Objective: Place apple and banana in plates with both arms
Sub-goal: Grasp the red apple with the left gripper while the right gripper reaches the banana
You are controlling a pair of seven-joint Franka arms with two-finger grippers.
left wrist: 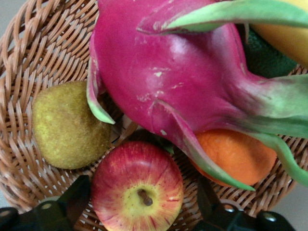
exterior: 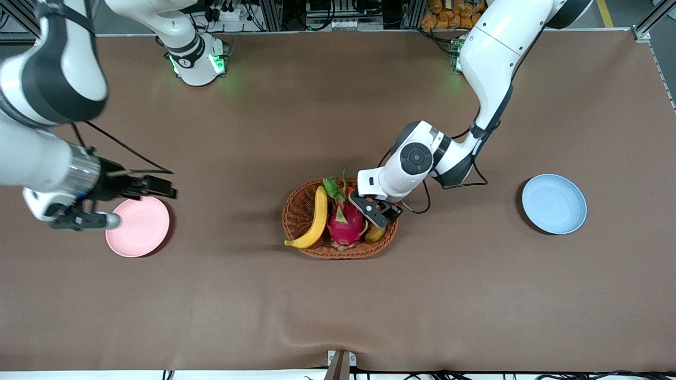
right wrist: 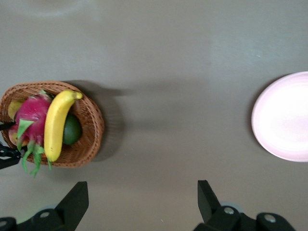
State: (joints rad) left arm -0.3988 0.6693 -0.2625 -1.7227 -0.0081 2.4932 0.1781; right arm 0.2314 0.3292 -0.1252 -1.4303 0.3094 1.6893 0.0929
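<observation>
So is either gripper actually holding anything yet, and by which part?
Nothing is held. The left gripper straddles the apple in the basket, fingers beside its flanks, not clamped. The right gripper hangs open, empty.

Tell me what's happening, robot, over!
Left gripper open around apple in basket. Right gripper open, moving high up near pink plate. Dragon fruit crowds apple.

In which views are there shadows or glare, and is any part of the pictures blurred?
Front view: the wicker basket and pale pink plate cast soft shadows on the brown table; green base lights tint it. Left wrist view: the dragon fruit shows faint glare and the apple is sharp. Right wrist view: even light, a soft shadow beside the basket, slightly hazy.
</observation>
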